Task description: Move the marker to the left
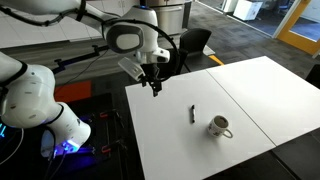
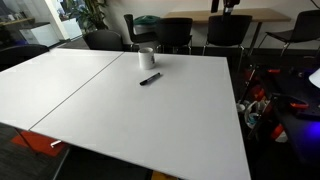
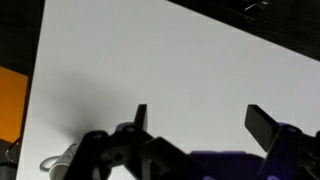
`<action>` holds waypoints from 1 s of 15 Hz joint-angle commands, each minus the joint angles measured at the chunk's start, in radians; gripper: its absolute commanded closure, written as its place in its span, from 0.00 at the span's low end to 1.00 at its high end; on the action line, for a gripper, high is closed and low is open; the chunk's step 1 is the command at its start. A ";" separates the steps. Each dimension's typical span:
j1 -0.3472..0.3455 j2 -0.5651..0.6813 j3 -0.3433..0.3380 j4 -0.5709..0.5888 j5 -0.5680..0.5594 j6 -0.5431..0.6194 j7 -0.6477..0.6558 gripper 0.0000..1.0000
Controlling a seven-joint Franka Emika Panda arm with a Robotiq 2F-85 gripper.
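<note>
The marker point(image 1: 193, 114) is a thin dark stick lying flat on the white table point(image 1: 190, 150), just beside the white mug point(image 1: 219, 126). It also shows in an exterior view point(image 2: 149, 79), in front of the mug point(image 2: 146, 58). My gripper point(image 1: 155, 88) hangs over the table's far corner, well away from the marker, fingers pointing down. In the wrist view the gripper point(image 3: 200, 120) is open and empty, with only bare white table between its fingers. The marker is not in the wrist view.
The table is made of two white tops joined by a seam point(image 2: 70, 85). Black office chairs point(image 2: 175, 32) stand along one side. Cables and a lit device point(image 1: 70, 145) lie on the floor by the robot base. An orange patch point(image 3: 12, 105) shows beyond the table edge.
</note>
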State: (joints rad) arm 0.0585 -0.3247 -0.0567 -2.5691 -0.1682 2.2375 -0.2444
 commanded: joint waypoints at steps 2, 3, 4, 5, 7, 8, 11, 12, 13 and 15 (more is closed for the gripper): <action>-0.036 0.139 -0.001 0.072 -0.130 0.132 -0.128 0.00; -0.039 0.166 -0.007 0.084 -0.149 0.165 -0.169 0.00; -0.046 0.196 -0.010 0.098 -0.176 0.203 -0.207 0.00; -0.052 0.225 -0.014 0.111 -0.196 0.238 -0.239 0.00; -0.063 0.288 -0.023 0.142 -0.216 0.312 -0.325 0.00; -0.068 0.324 -0.028 0.163 -0.202 0.348 -0.378 0.00; -0.089 0.430 -0.020 0.225 -0.114 0.427 -0.539 0.00; -0.099 0.466 -0.010 0.246 -0.075 0.444 -0.593 0.00; -0.108 0.494 0.002 0.263 -0.039 0.446 -0.639 0.00; -0.123 0.553 0.017 0.289 -0.018 0.488 -0.666 0.00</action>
State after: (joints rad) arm -0.0336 0.1373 -0.0711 -2.3404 -0.2267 2.6702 -0.8472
